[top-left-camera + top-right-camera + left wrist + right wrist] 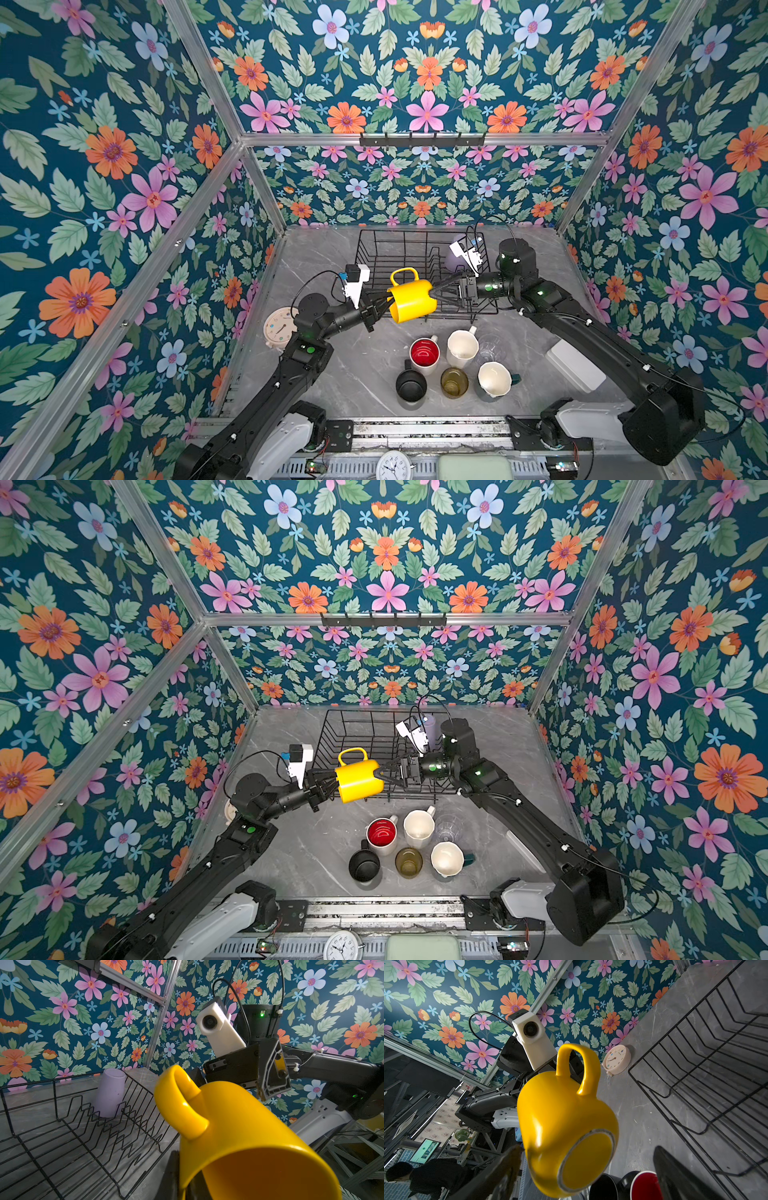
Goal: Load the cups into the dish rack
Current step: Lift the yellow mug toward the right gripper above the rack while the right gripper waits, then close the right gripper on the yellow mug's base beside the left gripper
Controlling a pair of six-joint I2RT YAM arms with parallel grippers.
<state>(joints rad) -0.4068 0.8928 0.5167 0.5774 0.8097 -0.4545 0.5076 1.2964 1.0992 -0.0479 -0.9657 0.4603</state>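
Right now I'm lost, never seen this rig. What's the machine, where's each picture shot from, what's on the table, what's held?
The machine is a left arm and a right arm, each ending in two jaws, working over a table. Two pictures come from one overhead stereo camera and look nearly alike. The other two come from a camera on each wrist. The left jaws are shut on the rim of the yellow mug, held on its side in the air by the dish rack. The right jaws stand wide open around its base. A lilac tumbler stands upside down in the rack. Six cups wait on the table: white mug with red inside, cream mug, clear glass, black mug, amber glass, teal mug. A clock and a white box sit at its edges.
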